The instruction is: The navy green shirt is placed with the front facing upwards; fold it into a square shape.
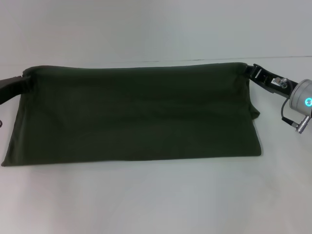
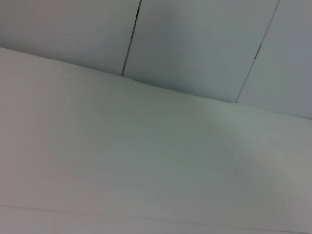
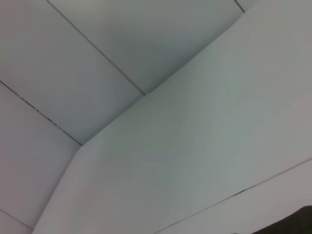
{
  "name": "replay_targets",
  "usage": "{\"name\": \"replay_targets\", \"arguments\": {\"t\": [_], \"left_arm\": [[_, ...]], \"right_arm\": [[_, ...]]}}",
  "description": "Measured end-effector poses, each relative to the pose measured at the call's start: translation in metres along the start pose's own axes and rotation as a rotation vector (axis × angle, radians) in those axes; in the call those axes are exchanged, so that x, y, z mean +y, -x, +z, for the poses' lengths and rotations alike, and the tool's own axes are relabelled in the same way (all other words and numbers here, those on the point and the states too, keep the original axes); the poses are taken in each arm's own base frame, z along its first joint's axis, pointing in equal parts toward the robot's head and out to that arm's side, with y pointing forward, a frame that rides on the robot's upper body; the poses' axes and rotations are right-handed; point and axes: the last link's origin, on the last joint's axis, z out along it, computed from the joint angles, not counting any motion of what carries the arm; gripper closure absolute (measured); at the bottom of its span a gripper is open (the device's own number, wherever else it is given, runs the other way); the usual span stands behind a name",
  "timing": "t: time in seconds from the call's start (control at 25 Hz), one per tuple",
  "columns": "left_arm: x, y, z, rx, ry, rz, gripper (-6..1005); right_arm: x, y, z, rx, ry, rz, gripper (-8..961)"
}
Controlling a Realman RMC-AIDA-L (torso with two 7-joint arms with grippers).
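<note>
Fingers of the right gripper point(image 1: 247, 69) pinch the shirt's point(image 1: 131, 112) far right corner; left gripper point(image 1: 23, 78) meets the far left corner — I cannot tell its grip. Shirt is folded, plain green up, far edge held up, near part on the white table point(image 1: 156, 200).

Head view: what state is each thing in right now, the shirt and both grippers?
Dark olive-green cotton shirt: folded into a wide band, plain fabric up, far edge held up, near part on white table.
Left gripper: at shirt's far left corner.
Right gripper: at shirt's far right corner.
</note>
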Motion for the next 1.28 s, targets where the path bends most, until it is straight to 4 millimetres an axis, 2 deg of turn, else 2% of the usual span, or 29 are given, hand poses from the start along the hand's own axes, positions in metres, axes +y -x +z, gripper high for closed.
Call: {"name": "replay_targets", "arguments": {"t": [0.36,0.6,0.8,0.92,1.0,1.08,1.16,1.2,1.28], "left_arm": [[0.004,0.006,0.013,0.019,-0.052,0.007,968],[0.008,0.012,0.015,0.102,-0.051,0.024,968],[0.008,0.015,0.015,0.122,-0.066,0.054,774],[0.002,0.016,0.013,0.135,-0.085,-0.018,585],[-0.002,0.014,0.007,0.146,-0.075,-0.084,564],[-0.003,0.012,-0.001,0.152,-0.032,-0.119,544],[-0.004,0.009,-0.012,0.157,0.016,-0.135,523],[-0.007,0.007,-0.028,0.131,0.063,-0.155,513],[-0.009,0.006,-0.034,0.107,0.078,-0.169,493]], "right_arm": [[0.001,0.003,0.003,-0.036,-0.013,-0.039,883],[0.0,0.002,0.003,-0.062,-0.011,-0.052,655],[-0.003,0.0,0.0,-0.071,-0.015,-0.042,544],[-0.005,0.0,-0.005,-0.081,0.0,-0.03,478],[-0.006,0.001,-0.009,-0.085,0.015,-0.028,434],[-0.007,0.003,-0.016,-0.085,0.05,-0.028,338],[-0.009,0.005,-0.025,-0.071,0.078,-0.017,243],[-0.011,0.006,-0.03,-0.056,0.086,-0.005,195],[-0.016,0.008,-0.04,-0.017,0.096,0.02,150]]}}
